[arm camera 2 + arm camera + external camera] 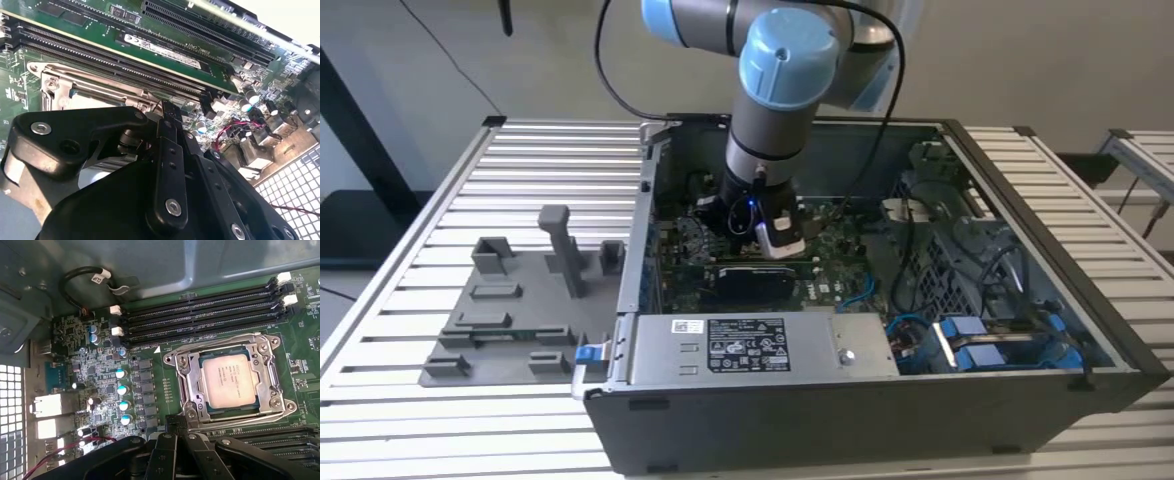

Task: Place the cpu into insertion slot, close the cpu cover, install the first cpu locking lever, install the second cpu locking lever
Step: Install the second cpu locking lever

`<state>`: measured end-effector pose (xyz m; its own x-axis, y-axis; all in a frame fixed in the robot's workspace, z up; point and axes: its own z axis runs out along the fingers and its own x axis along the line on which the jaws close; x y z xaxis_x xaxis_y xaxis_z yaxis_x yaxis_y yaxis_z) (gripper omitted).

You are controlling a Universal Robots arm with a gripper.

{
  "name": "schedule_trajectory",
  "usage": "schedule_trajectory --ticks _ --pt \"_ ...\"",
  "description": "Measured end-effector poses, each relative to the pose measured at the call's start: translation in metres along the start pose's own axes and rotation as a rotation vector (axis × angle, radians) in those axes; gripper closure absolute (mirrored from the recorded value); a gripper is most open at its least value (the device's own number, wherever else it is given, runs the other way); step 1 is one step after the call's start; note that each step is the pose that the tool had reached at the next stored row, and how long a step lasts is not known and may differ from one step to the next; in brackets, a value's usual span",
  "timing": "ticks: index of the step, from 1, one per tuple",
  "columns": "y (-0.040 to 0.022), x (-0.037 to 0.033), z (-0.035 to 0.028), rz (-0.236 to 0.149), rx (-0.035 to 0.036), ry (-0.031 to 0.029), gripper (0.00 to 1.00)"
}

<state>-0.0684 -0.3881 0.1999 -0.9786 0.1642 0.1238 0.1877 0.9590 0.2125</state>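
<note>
Evidently the first step is done. On the exterior view's left one grey fixture plate [520, 300] lies on the slatted table [400, 220]. To its right stands one open computer case [854, 400], and the single arm [781, 90] reaches down into it, with the gripper [767, 225] low over the motherboard.

In the first wrist view, a column of four round blue-topped capacitors [123, 397] comes first. Next is the one insertion slot [186, 385], and the one cpu [231, 380] lies flat and square inside it. The silver cpu cover [265, 375] looks to be lying down around the chip, with the chip's top showing through its window, so I judge the cover closed or nearly so. That would put the work at the locking levers. I cannot tell from these views how many levers are latched.

In the second wrist view the gripper's two black fingers [170, 120] are drawn together with nothing visible between them. Their tip sits just beside the socket's metal rim.

Latching a lever calls for a steady press down and a sideways tuck under its hook. The fingertips must stay off the chip and the bank of memory slots [200, 315] close by.
</note>
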Motion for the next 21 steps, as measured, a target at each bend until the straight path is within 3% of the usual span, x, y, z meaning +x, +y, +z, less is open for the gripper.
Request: schedule_trajectory --ticks 21 --pt "-0.0007 -0.0005 0.0045 0.001 0.0027 0.0021 0.89"
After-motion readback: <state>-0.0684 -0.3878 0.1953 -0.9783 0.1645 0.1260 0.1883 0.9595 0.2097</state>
